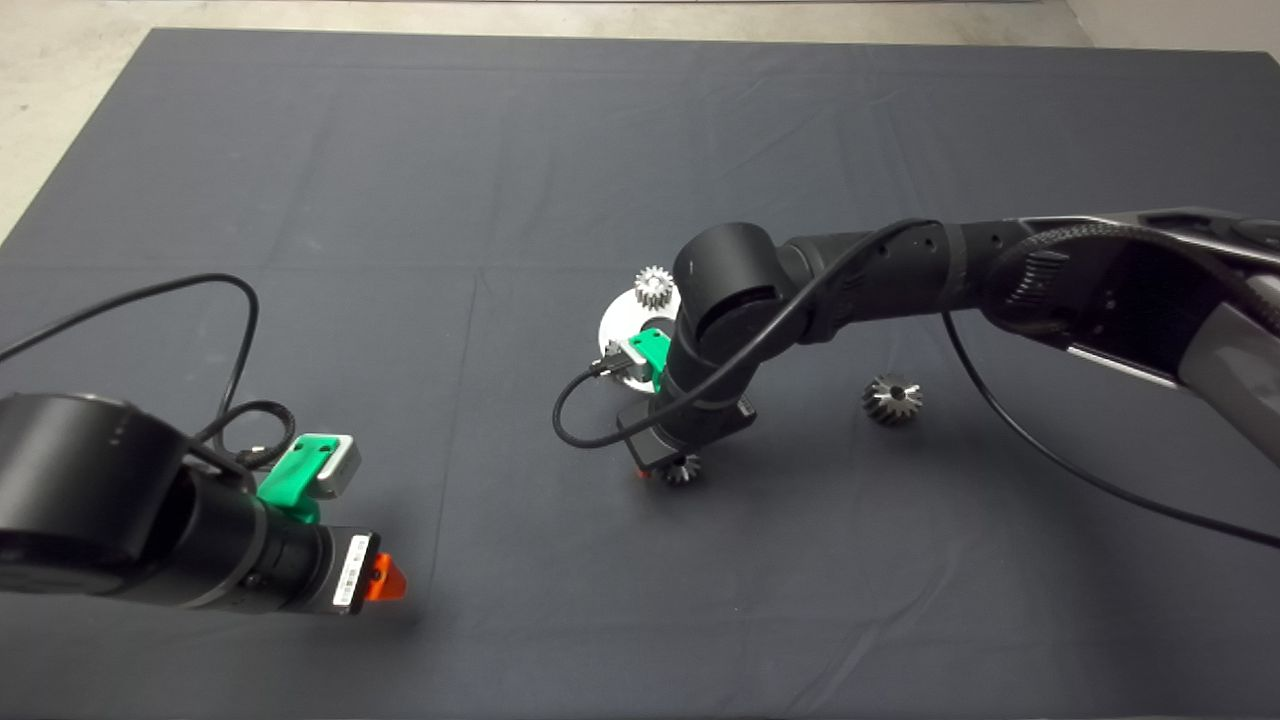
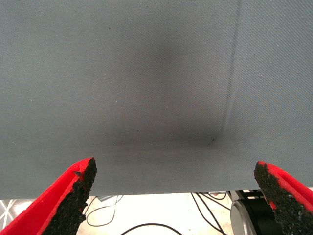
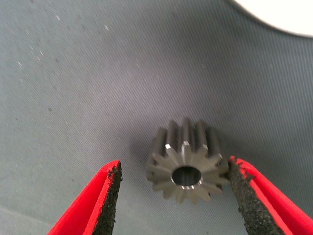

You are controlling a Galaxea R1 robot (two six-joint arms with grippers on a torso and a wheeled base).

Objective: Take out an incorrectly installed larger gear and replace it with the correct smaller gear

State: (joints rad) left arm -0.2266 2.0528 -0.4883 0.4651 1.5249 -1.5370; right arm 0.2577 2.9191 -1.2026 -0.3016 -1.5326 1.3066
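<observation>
The larger gear (image 1: pixel 891 398), dark grey and cone-shaped, lies on the mat to the right of my right arm. A smaller gear (image 1: pixel 683 469), silver with a dark centre hole, lies on the mat under my right gripper (image 1: pixel 666 468). In the right wrist view that smaller gear (image 3: pixel 186 166) sits between the fingers of the open right gripper (image 3: pixel 173 164), against one pad and apart from the other. Another small silver gear (image 1: pixel 654 288) stands on a white round base (image 1: pixel 622 322). My left gripper (image 1: pixel 385 578) hovers at the lower left, open and empty (image 2: pixel 174 166).
The dark mat (image 1: pixel 500 200) covers the table, with pale floor beyond its far edge. The right arm's black cable (image 1: pixel 1050 450) loops over the mat on the right. The white base's edge (image 3: pixel 283 12) shows in the right wrist view.
</observation>
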